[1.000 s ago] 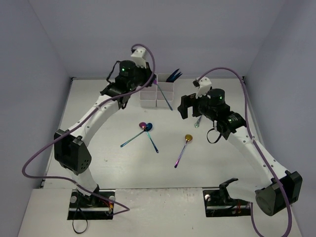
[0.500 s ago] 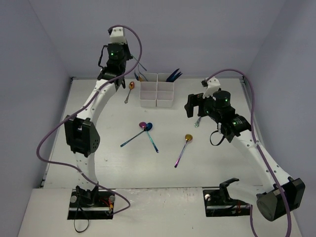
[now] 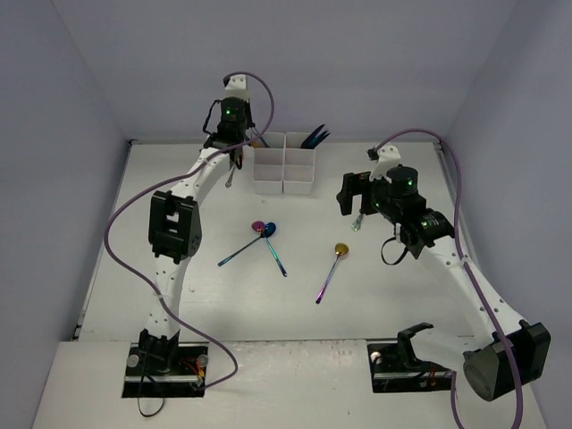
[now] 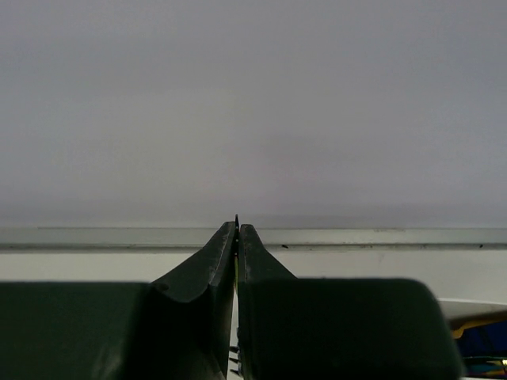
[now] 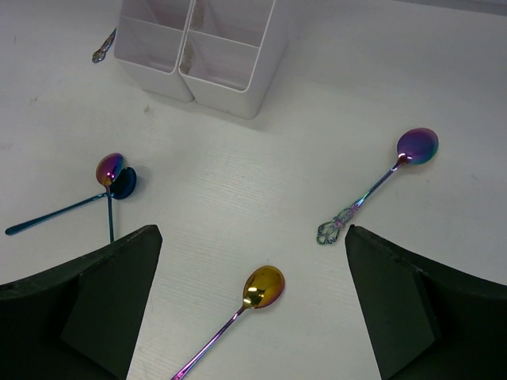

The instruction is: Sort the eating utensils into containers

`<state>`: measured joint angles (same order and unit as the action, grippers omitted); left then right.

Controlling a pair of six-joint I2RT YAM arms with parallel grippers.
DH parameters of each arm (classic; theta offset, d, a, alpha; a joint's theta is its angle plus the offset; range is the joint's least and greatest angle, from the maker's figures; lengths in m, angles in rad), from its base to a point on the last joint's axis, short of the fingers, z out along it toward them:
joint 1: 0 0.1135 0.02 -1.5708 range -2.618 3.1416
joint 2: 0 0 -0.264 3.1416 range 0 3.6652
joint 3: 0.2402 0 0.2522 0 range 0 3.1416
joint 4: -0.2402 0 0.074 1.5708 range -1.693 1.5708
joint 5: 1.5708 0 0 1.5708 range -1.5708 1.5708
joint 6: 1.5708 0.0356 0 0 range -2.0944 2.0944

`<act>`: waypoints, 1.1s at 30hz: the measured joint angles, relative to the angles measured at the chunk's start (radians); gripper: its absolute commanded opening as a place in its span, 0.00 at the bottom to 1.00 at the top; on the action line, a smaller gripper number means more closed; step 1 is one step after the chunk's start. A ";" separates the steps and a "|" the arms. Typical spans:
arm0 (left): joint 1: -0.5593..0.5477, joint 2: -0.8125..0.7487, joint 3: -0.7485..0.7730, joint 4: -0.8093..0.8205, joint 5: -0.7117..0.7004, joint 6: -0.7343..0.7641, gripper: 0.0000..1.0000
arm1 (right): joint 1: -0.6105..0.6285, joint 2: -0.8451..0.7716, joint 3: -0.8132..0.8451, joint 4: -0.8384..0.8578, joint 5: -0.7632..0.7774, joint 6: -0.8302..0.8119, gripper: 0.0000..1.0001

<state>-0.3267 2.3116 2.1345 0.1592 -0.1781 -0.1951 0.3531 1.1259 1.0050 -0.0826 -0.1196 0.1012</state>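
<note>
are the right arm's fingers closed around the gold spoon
No, the right fingers stand wide apart, and the gold spoon lies flat on the table well below them, touching neither.

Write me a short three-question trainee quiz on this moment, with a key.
1. True or false: the right arm's fingers are shut on a spoon.
2. Which spoon lies crossed with the blue spoon? A. the gold spoon. B. the rainbow spoon. C. the purple spoon with the ornate handle.
3. What colour are the utensils standing in the far right corner of the white container?

Key: 1. False: they are open, with nothing between them. 2. B. 3. Blue.
</note>
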 measured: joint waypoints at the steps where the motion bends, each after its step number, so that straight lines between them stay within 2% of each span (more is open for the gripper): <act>1: -0.002 0.006 0.000 0.000 0.004 0.001 0.15 | 0.000 0.000 0.000 0.000 0.000 0.001 1.00; 7: -0.015 0.004 -0.012 0.015 0.018 0.007 0.51 | -0.004 0.002 0.000 -0.001 -0.004 0.002 1.00; 9: -0.017 -0.012 -0.028 0.017 0.021 0.010 0.56 | -0.006 0.004 0.000 -0.001 -0.009 0.002 1.00; 14: -0.017 -0.090 -0.049 -0.015 0.024 0.020 0.58 | -0.006 0.007 0.000 -0.002 -0.024 0.002 1.00; 23: 0.040 -0.334 -0.062 -0.250 0.085 0.020 0.58 | -0.007 0.007 -0.003 -0.004 -0.038 0.001 1.00; 26: 0.076 -0.378 -0.112 -0.305 0.115 0.022 0.58 | -0.007 0.003 -0.015 -0.005 -0.047 0.001 1.00; 33: 0.136 -0.372 -0.370 -0.355 0.190 0.015 0.58 | -0.007 -0.012 -0.032 -0.020 -0.065 0.005 1.00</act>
<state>-0.1905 1.9392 1.7641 -0.1957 0.0122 -0.1797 0.3462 1.1138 0.9733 -0.1025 -0.1842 0.1059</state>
